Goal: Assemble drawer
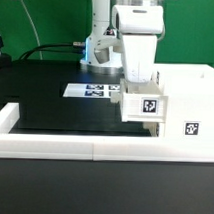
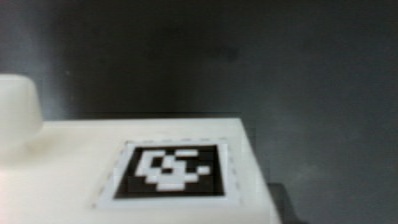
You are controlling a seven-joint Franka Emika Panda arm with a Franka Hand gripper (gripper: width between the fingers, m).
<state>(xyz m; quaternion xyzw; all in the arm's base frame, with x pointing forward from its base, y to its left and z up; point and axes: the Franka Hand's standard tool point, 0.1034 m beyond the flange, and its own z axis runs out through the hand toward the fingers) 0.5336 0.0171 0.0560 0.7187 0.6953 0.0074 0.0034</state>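
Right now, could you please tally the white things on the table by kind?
Drawer housing: 1
Small drawer box: 1
Marker board: 1
Border wall: 1
Total: 4

White plastic drawer housing (image 1: pixel 185 103) with black-and-white square tag (image 1: pixel 190 128), white small box (image 1: pixel 143 104) with matching tag, black table mat (image 1: pixel 45 98), white border wall (image 1: pixel 54 145)

Black table top (image 1: pixel 55 103), low white border wall (image 1: pixel 64 146) along its edge, flat marker board (image 1: pixel 91 90) with square tags
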